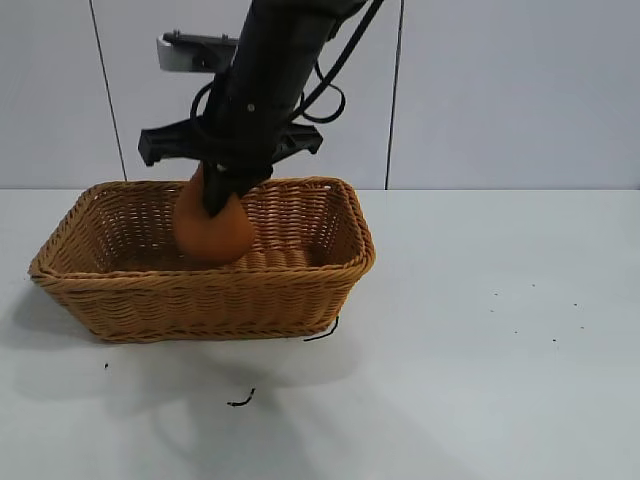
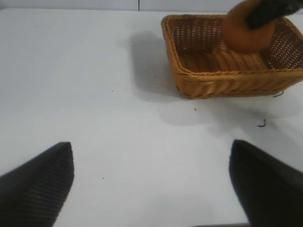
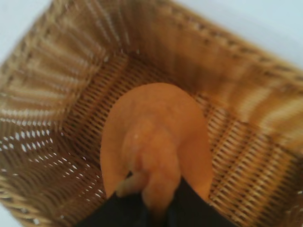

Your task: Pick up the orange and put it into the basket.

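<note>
The orange hangs inside the tan wicker basket, held by its bumpy knob. My right gripper reaches down from above and is shut on the orange's knob; the fruit hangs over the basket floor. The left wrist view shows the orange within the basket from afar. My left gripper is open and empty over the bare table, well away from the basket; it does not show in the exterior view.
The white table stretches to the right of the basket. Small dark twig bits lie in front of the basket. A grey wall stands behind.
</note>
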